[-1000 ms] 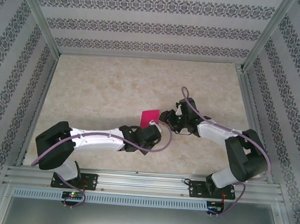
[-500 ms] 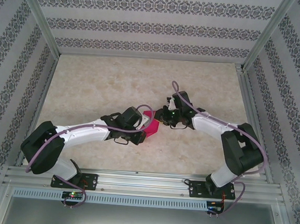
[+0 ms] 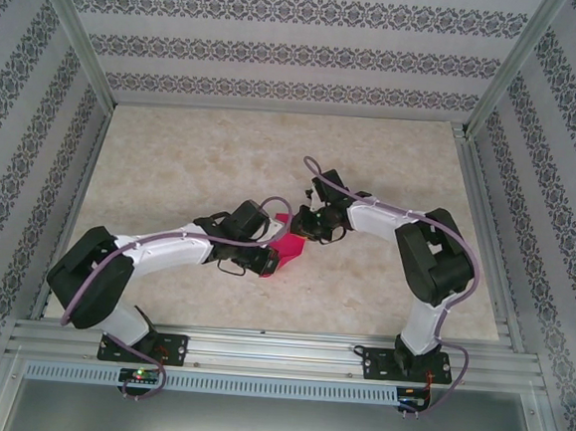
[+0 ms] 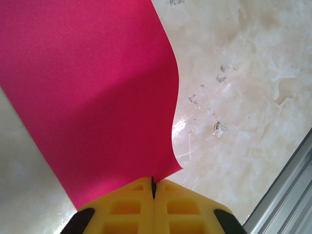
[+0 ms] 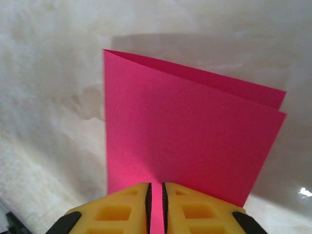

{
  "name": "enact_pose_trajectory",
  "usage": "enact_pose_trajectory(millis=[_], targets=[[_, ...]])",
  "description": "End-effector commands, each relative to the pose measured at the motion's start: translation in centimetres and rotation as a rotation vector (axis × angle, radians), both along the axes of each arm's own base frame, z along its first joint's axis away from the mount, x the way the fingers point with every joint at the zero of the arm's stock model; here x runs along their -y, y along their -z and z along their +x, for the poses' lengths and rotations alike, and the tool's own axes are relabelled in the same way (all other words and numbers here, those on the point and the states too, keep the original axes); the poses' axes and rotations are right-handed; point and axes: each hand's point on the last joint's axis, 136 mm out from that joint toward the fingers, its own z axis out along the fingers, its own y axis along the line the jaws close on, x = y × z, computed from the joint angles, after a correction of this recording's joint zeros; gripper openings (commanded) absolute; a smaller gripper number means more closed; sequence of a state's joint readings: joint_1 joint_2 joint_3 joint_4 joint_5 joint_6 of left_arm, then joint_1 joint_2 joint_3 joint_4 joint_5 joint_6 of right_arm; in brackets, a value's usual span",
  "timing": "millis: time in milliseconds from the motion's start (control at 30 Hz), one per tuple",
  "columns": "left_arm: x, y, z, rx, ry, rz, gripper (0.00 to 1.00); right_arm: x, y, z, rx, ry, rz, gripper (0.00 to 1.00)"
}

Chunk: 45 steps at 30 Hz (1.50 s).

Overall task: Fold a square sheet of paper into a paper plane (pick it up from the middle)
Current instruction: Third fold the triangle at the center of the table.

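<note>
Drawn together since a second ago, doubling the square sheet of paper (image 5: 185, 131) over the counter (image 4: 243, 97).
Clamped in left tool (image 4: 153, 187) only (thin, limp, crease-prone); hold by edges.

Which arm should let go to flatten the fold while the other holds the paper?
Probably left: the left gripper pinches a curling corner of the square sheet of paper; the right gripper is slightly open over the doubled sheet.

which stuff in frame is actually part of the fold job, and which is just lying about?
Job: square sheet of paper, bent over double; left gripper, shut on it; right gripper, slightly open over it.
Not job: marbled table; patterned walls; frame rail.
</note>
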State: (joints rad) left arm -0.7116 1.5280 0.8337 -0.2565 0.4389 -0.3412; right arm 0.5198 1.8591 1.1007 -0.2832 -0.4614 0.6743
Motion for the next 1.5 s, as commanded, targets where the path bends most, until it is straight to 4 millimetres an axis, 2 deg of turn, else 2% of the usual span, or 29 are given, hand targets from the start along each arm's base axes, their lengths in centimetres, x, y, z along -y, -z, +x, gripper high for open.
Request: enact_pose_trajectory(millis=[0, 333, 567, 667, 767, 833, 967, 1167, 1300, 1467], targets=[[0.4, -0.4, 0.8, -0.025, 0.004, -0.025, 0.06, 0.4, 1.1, 0.0, 0.000, -0.043, -0.061, 0.16], [-0.2, -0.1, 2.3, -0.082, -0.028, -0.036, 0.09, 0.8, 2.7, -0.2, -0.010, -0.091, -0.111, 0.16], [0.3, -0.5, 2.2, -0.120, -0.009, -0.104, 0.10, 0.7, 2.5, -0.1, -0.011, -0.090, -0.108, 0.17], [0.7, -0.8, 2.1, -0.134, 0.003, -0.142, 0.14, 0.7, 2.3, -0.1, -0.013, -0.086, -0.107, 0.17], [1.1, -1.1, 1.9, -0.145, 0.013, -0.165, 0.17, 0.4, 1.3, 0.1, 0.002, -0.076, -0.075, 0.19], [1.1, -1.2, 2.0, -0.144, 0.016, -0.167, 0.16, 0.9, -0.7, 0.7, 0.049, -0.032, -0.055, 0.20], [1.1, -1.5, 2.1, -0.133, 0.012, -0.163, 0.14, 2.5, -4.6, 1.1, 0.129, 0.049, -0.011, 0.29], [1.1, -2.1, 2.5, -0.109, 0.007, -0.169, 0.15, 4.0, -5.5, -1.7, 0.103, 0.106, 0.048, 0.41], [1.0, -2.1, 2.4, -0.113, 0.003, -0.167, 0.15, 2.9, -5.1, -3.9, 0.049, 0.116, 0.171, 0.49], [0.9, -2.1, 2.2, -0.116, 0.006, -0.166, 0.15, 1.1, -3.6, -4.4, -0.046, 0.190, 0.282, 0.52]])
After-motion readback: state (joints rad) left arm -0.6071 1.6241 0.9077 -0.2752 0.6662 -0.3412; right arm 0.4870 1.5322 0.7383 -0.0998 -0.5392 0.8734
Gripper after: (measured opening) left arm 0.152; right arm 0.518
